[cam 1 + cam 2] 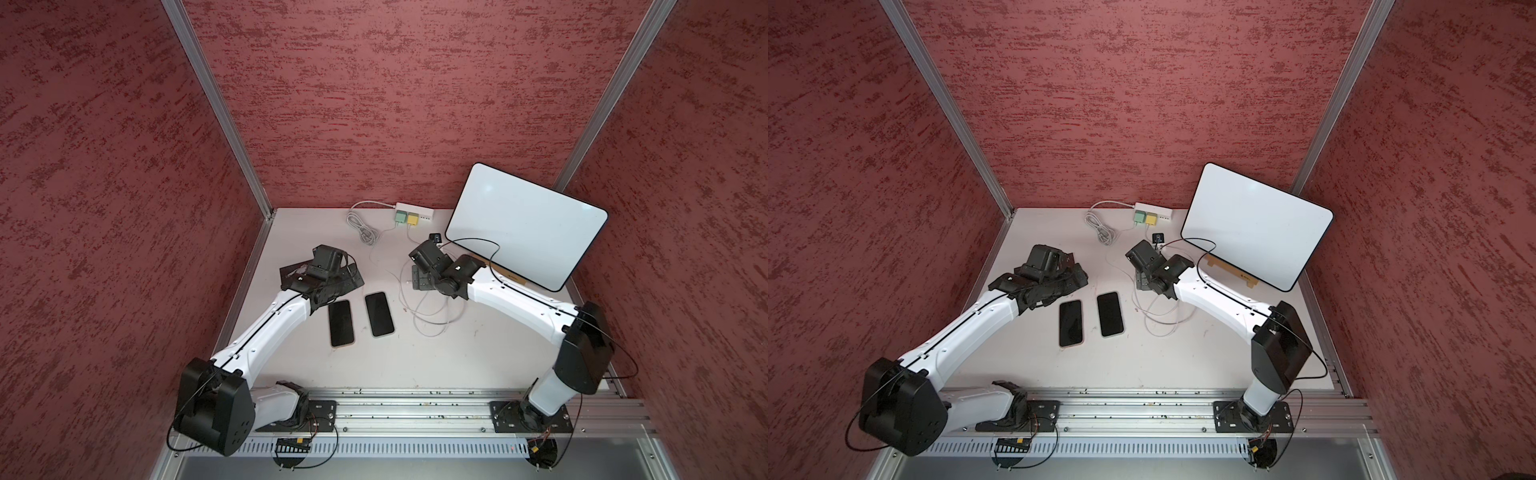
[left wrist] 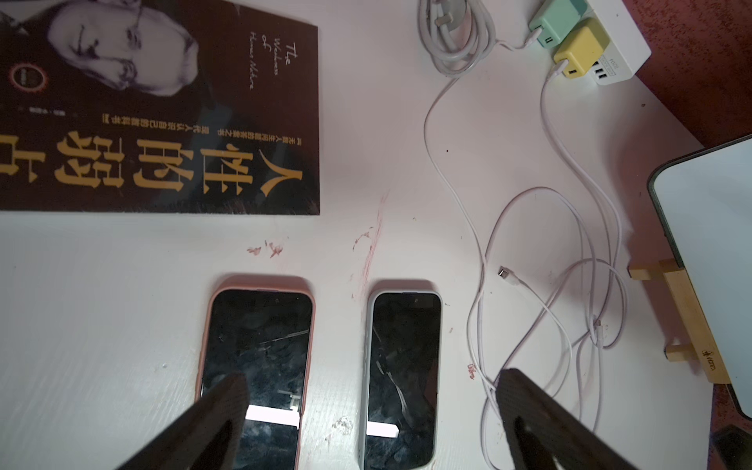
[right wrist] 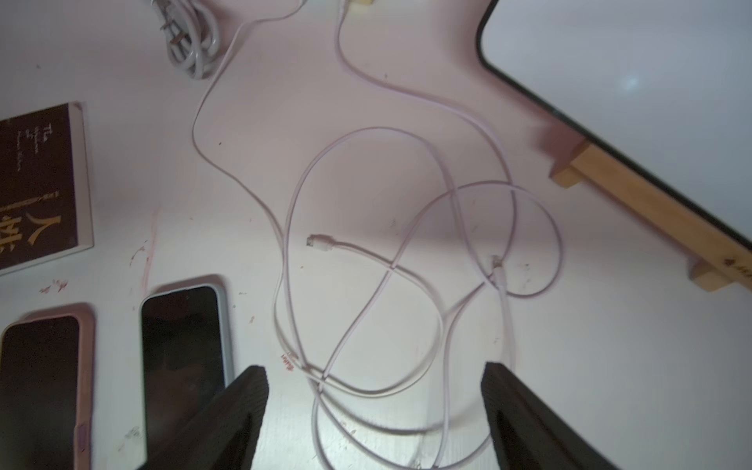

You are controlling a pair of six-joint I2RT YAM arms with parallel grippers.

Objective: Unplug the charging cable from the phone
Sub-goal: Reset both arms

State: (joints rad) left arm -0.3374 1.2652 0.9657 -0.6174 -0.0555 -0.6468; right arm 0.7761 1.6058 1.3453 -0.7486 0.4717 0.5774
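Two dark-screened phones lie side by side, one in a pink case [image 2: 256, 358] [image 1: 341, 323] and one in a pale case [image 2: 403, 366] [image 1: 379, 313]. The white charging cables [image 3: 366, 309] lie in loose loops to the right of the phones. Both plug ends rest free on the table [image 3: 319, 243] [image 3: 496, 266]. No cable reaches either phone in both top views. My left gripper [image 2: 372, 380] hangs open above the phones. My right gripper [image 3: 374, 370] is open above the cable loops, holding nothing.
A dark book [image 2: 162, 106] lies under my left wrist. At the back stand a white power strip [image 1: 424, 212] with green [image 1: 400, 216] and yellow [image 1: 412, 218] chargers and a coiled grey cord [image 1: 363, 226]. A whiteboard [image 1: 528, 228] leans on a wooden stand [image 3: 635, 203] at the right.
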